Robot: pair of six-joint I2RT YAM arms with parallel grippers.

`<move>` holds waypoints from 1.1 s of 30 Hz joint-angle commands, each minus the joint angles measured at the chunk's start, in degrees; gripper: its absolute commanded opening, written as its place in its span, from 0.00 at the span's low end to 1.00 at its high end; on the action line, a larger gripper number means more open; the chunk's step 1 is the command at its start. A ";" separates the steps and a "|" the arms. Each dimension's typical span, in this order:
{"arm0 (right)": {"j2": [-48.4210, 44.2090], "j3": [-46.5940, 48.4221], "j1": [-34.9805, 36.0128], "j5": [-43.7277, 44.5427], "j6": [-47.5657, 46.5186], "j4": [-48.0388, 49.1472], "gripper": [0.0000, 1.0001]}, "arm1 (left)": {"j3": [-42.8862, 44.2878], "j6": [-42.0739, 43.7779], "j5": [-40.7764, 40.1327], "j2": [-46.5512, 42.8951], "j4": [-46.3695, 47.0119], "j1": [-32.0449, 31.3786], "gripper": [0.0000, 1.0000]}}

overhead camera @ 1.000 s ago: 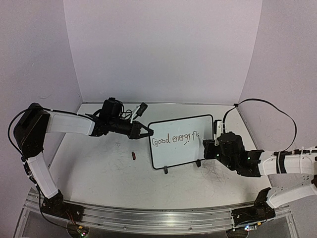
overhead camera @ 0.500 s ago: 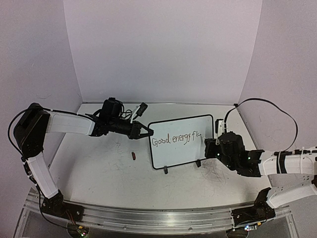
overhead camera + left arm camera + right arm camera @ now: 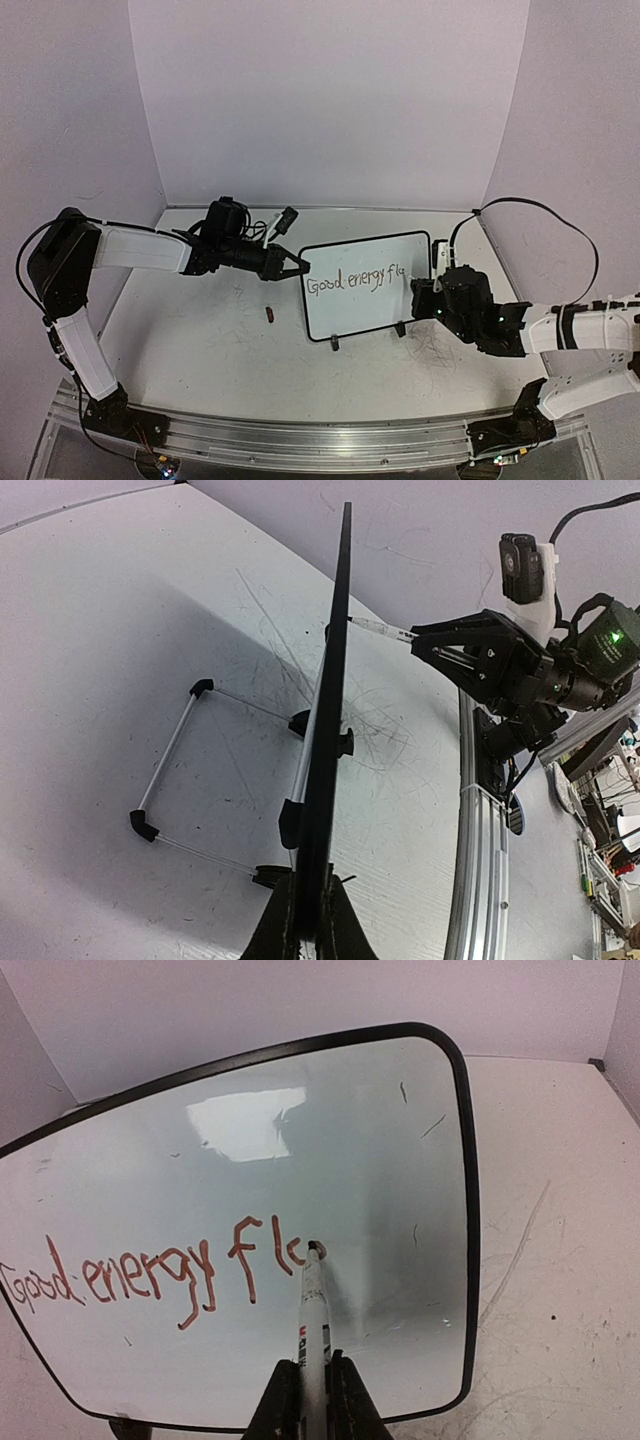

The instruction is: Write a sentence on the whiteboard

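1. State: the whiteboard (image 3: 362, 318) stands on its feet mid-table, propped up and facing the right arm. The left gripper (image 3: 308, 932) is clamped on its left edge, bracing it.
2. The right gripper (image 3: 312, 1395) is closed round the marker (image 3: 314, 1305). The tip rests on the board at the third letter of the third word.
3. The sentence (image 3: 150, 1275) reads "Good energy fl" plus a part-formed "o" (ink looks red-brown in the wrist view).
4. Step in hand: close the "o", then write "w" and "s". Judgement: use light, even pressure, since a hard push could rock the board against the left grip.
5. The space up to the right rim looks enough if the letters are kept narrow.
6. A small red thing (image 3: 271, 315) lies on the table left of the board, possibly the marker cap; too small to tell
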 commanded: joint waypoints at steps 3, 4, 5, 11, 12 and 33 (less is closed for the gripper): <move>0.92 1.75 -0.20 -1.85 -0.98 2.03 0.00 | -0.46 1.82 -2.63 -0.85 -2.52 -0.42 0.00; 0.88 1.70 -0.18 -2.01 -0.98 2.03 0.00 | -0.49 1.82 -2.63 -0.89 -2.52 -0.40 0.00; 0.78 1.64 -0.19 -2.15 -1.01 2.03 0.00 | -0.48 1.82 -2.71 -0.94 -2.52 -0.43 0.00; -5.01 -0.76 -0.19 -0.21 0.44 0.86 0.00 | -0.58 1.82 -2.81 -0.95 -2.50 -0.48 0.00; -6.68 -1.79 -0.18 0.36 0.94 0.45 0.00 | -0.57 1.82 -2.88 -1.03 -2.52 -0.43 0.00; -1.96 2.09 -1.17 1.35 -2.20 1.15 0.00 | -0.32 1.91 -2.67 -0.63 -2.52 -0.59 0.00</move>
